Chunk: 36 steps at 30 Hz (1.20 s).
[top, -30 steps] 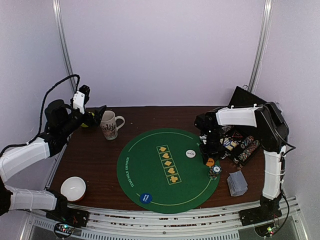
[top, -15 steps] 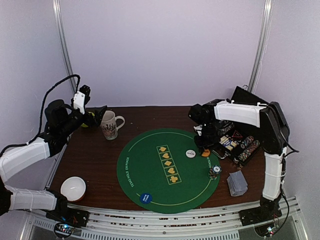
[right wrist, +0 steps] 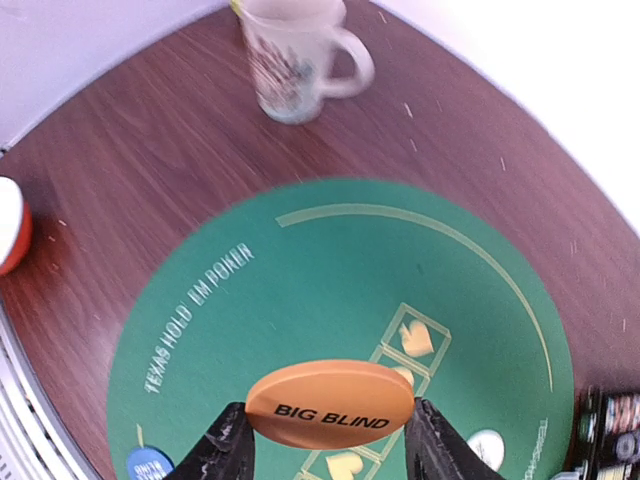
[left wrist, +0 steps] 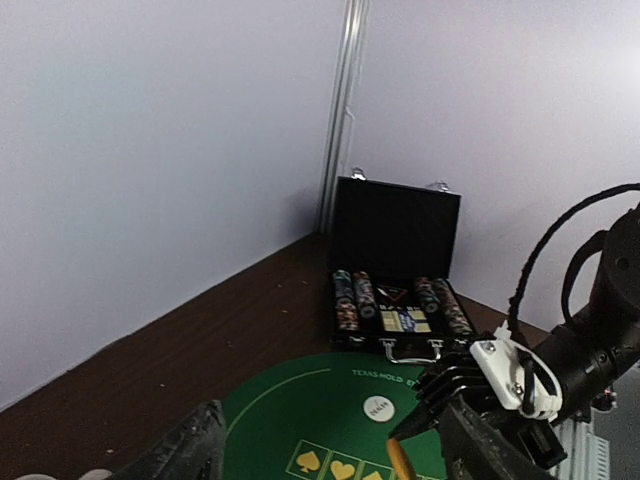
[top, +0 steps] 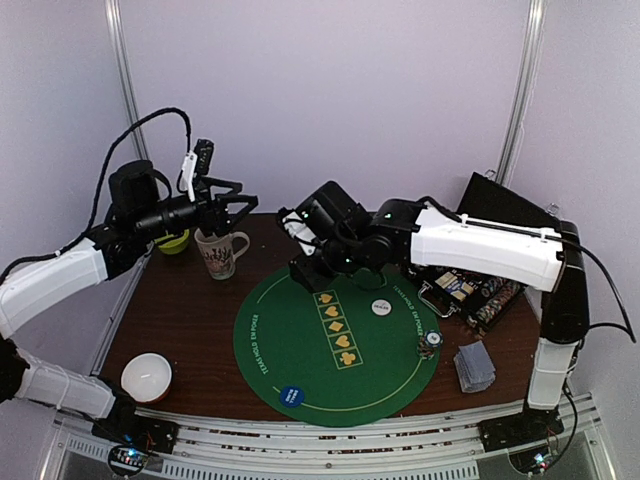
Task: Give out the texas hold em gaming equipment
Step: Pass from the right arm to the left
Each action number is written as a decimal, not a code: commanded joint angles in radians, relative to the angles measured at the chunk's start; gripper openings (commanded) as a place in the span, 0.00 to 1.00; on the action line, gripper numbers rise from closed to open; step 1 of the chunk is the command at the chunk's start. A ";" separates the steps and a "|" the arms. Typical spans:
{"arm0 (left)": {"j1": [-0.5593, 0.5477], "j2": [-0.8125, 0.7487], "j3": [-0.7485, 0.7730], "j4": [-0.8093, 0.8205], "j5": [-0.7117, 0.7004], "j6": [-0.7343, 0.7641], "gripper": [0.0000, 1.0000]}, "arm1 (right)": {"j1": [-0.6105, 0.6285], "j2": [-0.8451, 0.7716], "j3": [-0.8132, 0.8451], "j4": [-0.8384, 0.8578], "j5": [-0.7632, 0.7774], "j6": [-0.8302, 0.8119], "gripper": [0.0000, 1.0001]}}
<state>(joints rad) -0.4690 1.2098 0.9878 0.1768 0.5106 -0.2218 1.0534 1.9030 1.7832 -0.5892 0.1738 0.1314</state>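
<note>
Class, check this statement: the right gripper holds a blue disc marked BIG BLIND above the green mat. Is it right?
Wrong in one point: the disc in the right gripper is orange, not blue; the right wrist view shows it. It is marked BIG BLIND and is held above the green mat.

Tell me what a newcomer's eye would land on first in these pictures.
The round green felt poker mat fills the middle of the brown table. Over its far side the right gripper pinches an orange disc printed BIG BLIND, held flat. At the far right an open black chip case shows its rows of striped chips.
</note>
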 commanded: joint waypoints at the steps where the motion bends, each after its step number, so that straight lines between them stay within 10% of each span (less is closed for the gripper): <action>1: -0.001 -0.041 0.004 -0.065 0.166 -0.150 0.73 | 0.039 -0.021 -0.019 0.226 0.099 -0.097 0.45; 11: -0.003 -0.071 -0.075 -0.082 0.118 -0.191 0.51 | 0.107 -0.041 -0.079 0.366 0.173 -0.117 0.46; 30: -0.057 0.033 -0.051 -0.187 0.131 -0.046 0.55 | 0.139 0.041 0.019 0.275 0.227 -0.204 0.46; 36: -0.070 0.053 -0.048 -0.188 0.135 -0.024 0.39 | 0.148 0.063 0.044 0.262 0.240 -0.228 0.46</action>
<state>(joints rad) -0.5278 1.2476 0.9123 -0.0265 0.6201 -0.2787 1.1870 1.9404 1.7866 -0.3012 0.3786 -0.0677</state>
